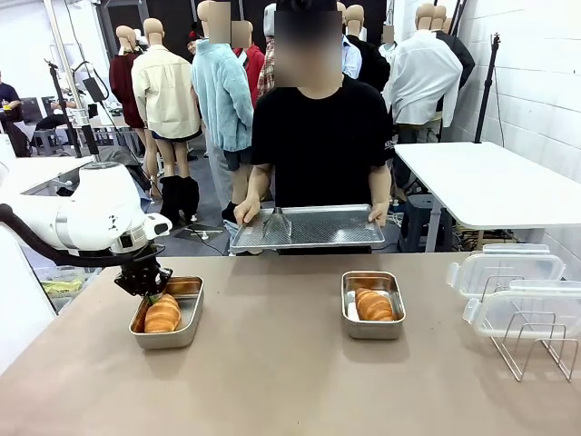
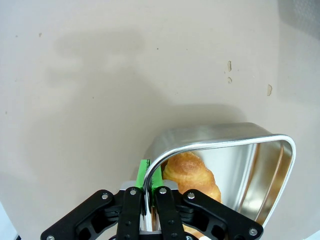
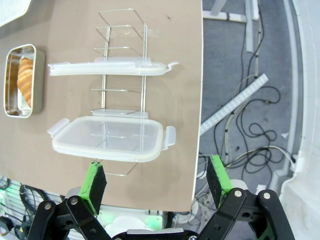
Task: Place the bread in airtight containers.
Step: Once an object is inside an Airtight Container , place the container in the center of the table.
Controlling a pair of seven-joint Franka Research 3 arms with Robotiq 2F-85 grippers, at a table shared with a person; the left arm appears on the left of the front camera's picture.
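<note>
Left gripper clamped tight on rim of left container, lower left of front frame. Bread inside. Second container sits centre-right, second bread inside. Right gripper has jaws wide, holds nothing, hovers above clear lids standing in wire rack.
</note>
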